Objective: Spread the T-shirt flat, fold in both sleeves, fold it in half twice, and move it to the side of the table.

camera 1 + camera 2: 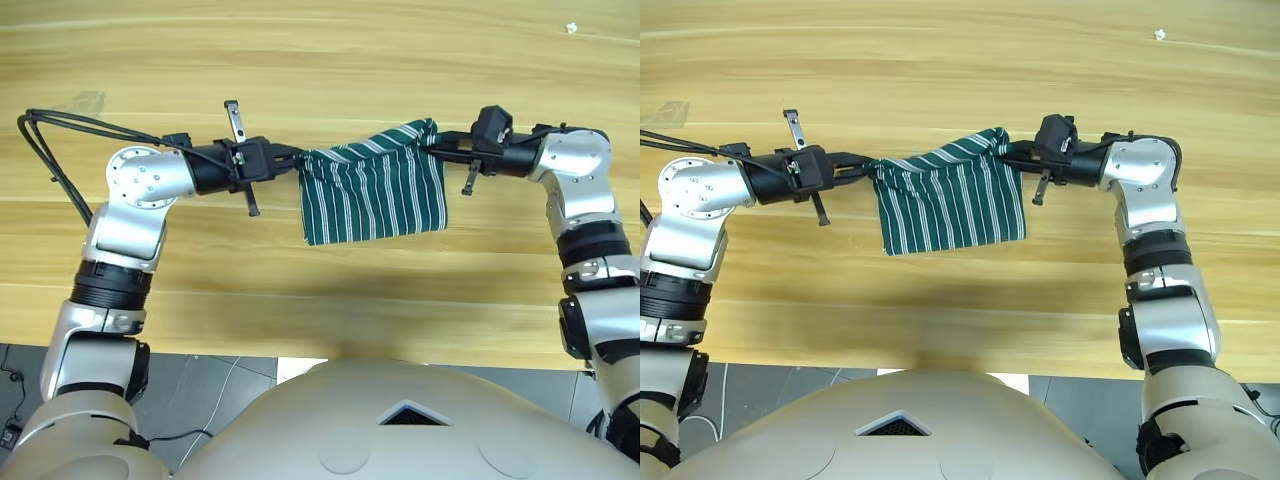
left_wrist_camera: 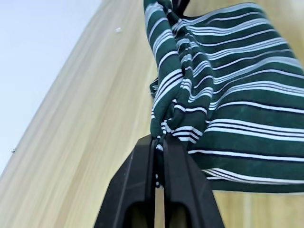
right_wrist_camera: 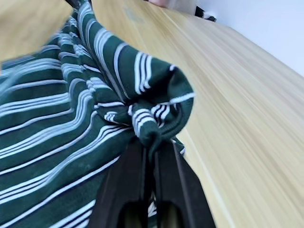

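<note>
1. Centrally, the T-shirt (image 1: 372, 195), dark green with white stripes, hangs as a folded, roughly rectangular panel between my two claws, over the middle of the wooden surface (image 1: 300, 60).
2. Left claw (image 1: 298, 158): closed tight on the panel's upper left corner. In the left wrist view its two black fingers (image 2: 137, 190) sit almost together, with bunched cloth pinched between them.
3. Right claw (image 1: 437, 148): likewise clamped, on the upper right corner. In the right wrist view a wad of striped fabric bulges out just beyond the pressed-together fingers (image 3: 128, 185).
4. Top edge: stretched from one grip to the other, gathered into creases at each end. The lower edge hangs free on the near side.
5. Shadow (image 1: 330, 295): a soft dark band on the wood, nearer to me than the cloth and apart from it.
6. Other items: a small white speck (image 1: 571, 28) lies at the far right of the surface, and black cables (image 1: 50, 140) loop out to the left of the left arm.
</note>
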Robot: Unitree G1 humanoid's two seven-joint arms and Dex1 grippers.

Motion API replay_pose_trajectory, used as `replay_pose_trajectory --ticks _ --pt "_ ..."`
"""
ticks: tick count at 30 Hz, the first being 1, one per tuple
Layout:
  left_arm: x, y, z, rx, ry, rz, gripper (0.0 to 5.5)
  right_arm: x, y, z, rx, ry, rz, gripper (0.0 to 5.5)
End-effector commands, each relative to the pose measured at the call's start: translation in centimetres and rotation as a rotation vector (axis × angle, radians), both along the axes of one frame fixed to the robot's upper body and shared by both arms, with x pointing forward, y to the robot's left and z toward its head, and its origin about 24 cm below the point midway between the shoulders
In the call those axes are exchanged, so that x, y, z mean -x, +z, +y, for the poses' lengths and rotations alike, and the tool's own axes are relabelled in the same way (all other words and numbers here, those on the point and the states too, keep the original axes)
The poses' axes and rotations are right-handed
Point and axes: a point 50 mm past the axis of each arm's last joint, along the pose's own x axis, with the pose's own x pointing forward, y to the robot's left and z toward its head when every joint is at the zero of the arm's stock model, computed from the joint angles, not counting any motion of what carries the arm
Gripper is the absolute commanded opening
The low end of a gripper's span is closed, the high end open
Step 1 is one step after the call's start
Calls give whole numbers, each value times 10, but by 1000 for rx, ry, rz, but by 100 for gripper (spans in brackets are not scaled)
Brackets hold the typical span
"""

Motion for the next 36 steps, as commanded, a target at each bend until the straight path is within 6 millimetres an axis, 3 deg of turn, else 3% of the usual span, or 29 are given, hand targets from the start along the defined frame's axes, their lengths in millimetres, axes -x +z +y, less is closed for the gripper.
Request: replay_pose_trajectory --ticks 1,4,8,13,23,26,32,36 --pt "-10 -1 8 -10 50 -14 6 -19 2 6 12 -69 3 0" --pt "-9 -11 13 -33 65 20 6 -22 -4 6 25 -99 28 0" --pt "-20 -14 22 -44 177 -44 79 -21 -11 1 35 -132 60 0" --pt "-28 -21 22 -16 271 -68 158 -19 -18 -7 34 -208 67 99" --pt "-19 -35 20 51 338 -90 328 -27 -23 -8 102 -415 -83 287" --pt "-20 -32 24 119 445 -149 369 -27 -21 -2 73 -412 -126 334" --pt "-22 -28 36 225 721 -294 450 -20 6 31 -247 -201 -237 438" --pt "-21 -20 54 294 987 -383 450 -14 0 55 -221 -66 -221 438"
